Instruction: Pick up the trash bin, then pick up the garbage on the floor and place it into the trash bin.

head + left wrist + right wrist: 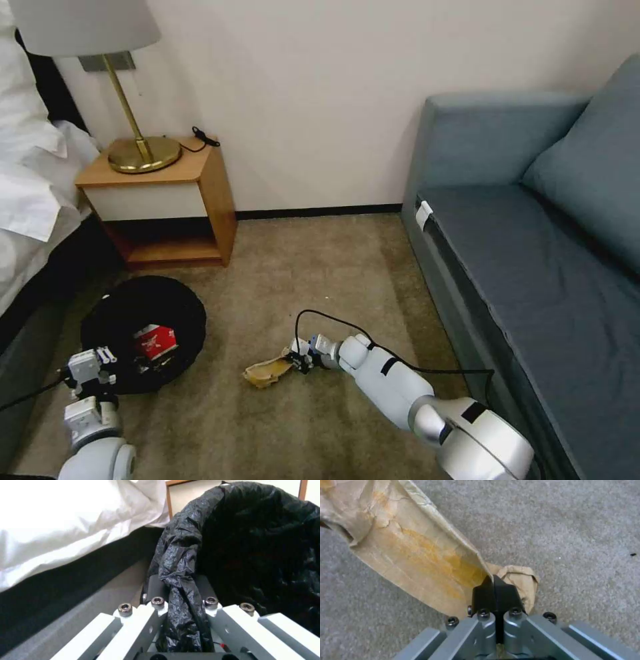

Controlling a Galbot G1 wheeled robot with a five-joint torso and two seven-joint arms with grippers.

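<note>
The right gripper [298, 361] is down at the carpet [320, 280] in the middle of the floor, its black fingers [493, 595] pressed together on one edge of the tan paper wrapper [268, 373]. The wrapper is crumpled and longer than it is wide; its long axis runs from the pinched end away toward the robot's left and slightly nearer the robot. In the right wrist view, the paper [413, 552] spreads out from the fingertips over the carpet.

The left gripper [105, 365] pinches the near rim of the trash bin [143, 327], with its fingers [156, 585] closed on a fold of the black bag [180, 580]. The bin sits left of the wrapper, well apart from it, with its mouth open upward. A red snack bag [155, 341] lies inside.

Open carpet lies between the bin and the wrapper. The bed [27, 200] borders the bin on the left, the nightstand [167, 200] stands just behind it, and the sofa [533, 253] closes off the right side.
</note>
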